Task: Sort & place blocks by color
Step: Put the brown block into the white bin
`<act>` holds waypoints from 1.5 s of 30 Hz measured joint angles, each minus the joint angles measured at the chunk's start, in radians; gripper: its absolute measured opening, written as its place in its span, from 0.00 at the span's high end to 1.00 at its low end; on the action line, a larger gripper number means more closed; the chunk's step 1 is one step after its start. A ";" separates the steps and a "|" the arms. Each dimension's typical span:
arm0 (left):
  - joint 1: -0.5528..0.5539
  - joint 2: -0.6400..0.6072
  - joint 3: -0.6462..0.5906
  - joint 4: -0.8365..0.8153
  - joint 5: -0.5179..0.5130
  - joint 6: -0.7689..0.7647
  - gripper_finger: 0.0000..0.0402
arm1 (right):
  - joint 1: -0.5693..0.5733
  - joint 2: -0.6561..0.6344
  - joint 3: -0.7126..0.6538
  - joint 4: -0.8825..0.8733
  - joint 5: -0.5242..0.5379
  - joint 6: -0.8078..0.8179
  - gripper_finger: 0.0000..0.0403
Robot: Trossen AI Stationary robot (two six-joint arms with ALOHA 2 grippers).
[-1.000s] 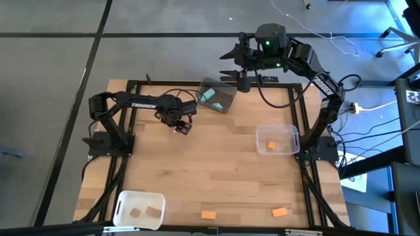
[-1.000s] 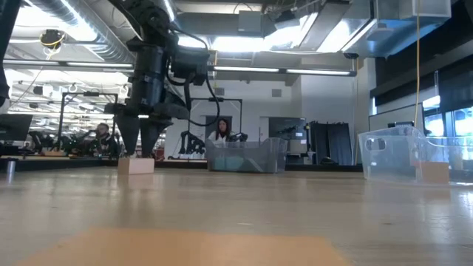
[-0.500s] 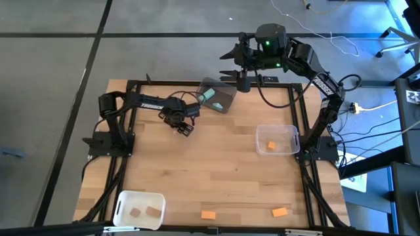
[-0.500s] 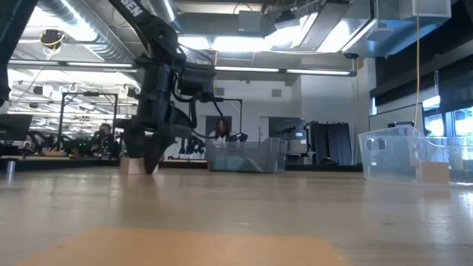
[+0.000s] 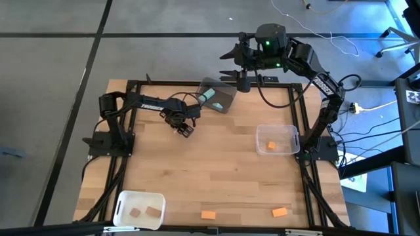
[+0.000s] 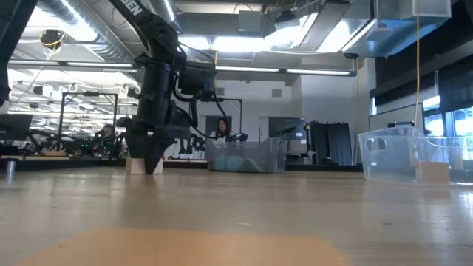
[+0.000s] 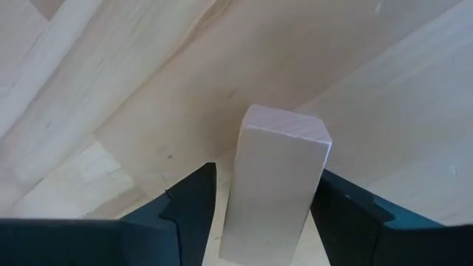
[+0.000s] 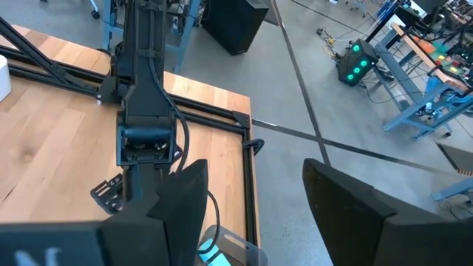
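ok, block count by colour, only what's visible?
Teal-green blocks: 2, in the dark grey bin
Orange blocks: 3, one in the clear plastic bin, two loose
Pale tan wood blocks: 3, two in the white bin, one between the left gripper fingers
Total: 8

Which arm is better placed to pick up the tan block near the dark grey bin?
Left. Its tool is down at the table with both fingers straddling the tan block. The right tool hangs open beyond the table's far edge.
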 joint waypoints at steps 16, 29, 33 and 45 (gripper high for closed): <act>0.001 0.001 0.000 0.003 0.001 0.057 0.54 | 0.002 0.001 0.000 -0.187 -0.525 0.131 0.44; 0.002 0.001 0.000 0.006 0.008 0.052 0.69 | 0.007 0.001 0.000 -0.189 -0.498 0.158 0.44; 0.003 -0.002 0.000 -0.042 0.003 0.045 0.69 | 0.007 0.001 0.000 -0.201 -0.498 0.157 0.44; -0.053 -0.201 -0.002 -0.282 0.174 0.163 0.70 | 0.007 0.002 0.000 -0.270 -0.497 0.109 0.44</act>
